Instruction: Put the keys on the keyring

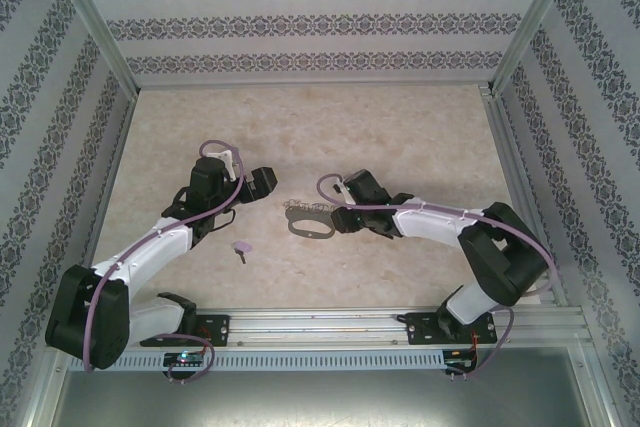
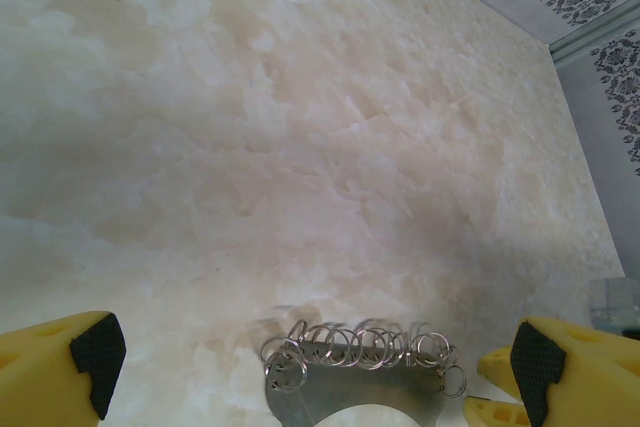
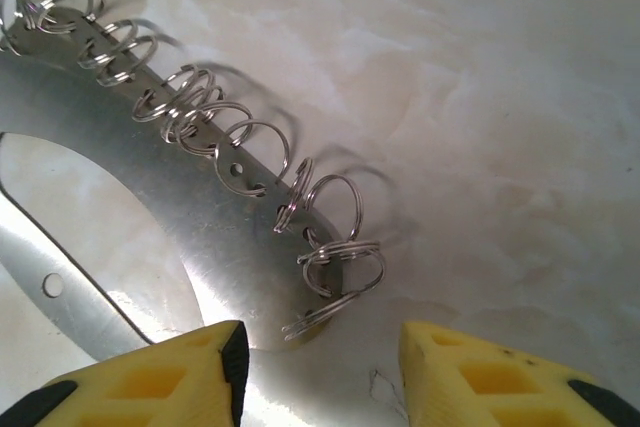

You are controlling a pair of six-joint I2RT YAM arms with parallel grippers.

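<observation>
Jaws stand apart on left gripper (image 2: 314, 359) and right gripper (image 3: 322, 352); keyring (image 3: 210, 247) lies lengthwise left-right between them.

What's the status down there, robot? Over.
Left gripper open, facing keyring. Right gripper open over keyring's edge. Purple key loose on table, apart from both.

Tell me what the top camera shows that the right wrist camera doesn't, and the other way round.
Top camera adds: the lilac key lying on the table apart from the keyring, and the left tool close to that ring. Right wrist camera adds: the small split rings threaded through holes along the keyring's flat metal edge, and the right tool, jaws apart at the ring's end. Shared: the keyring and the marbled tabletop.
</observation>
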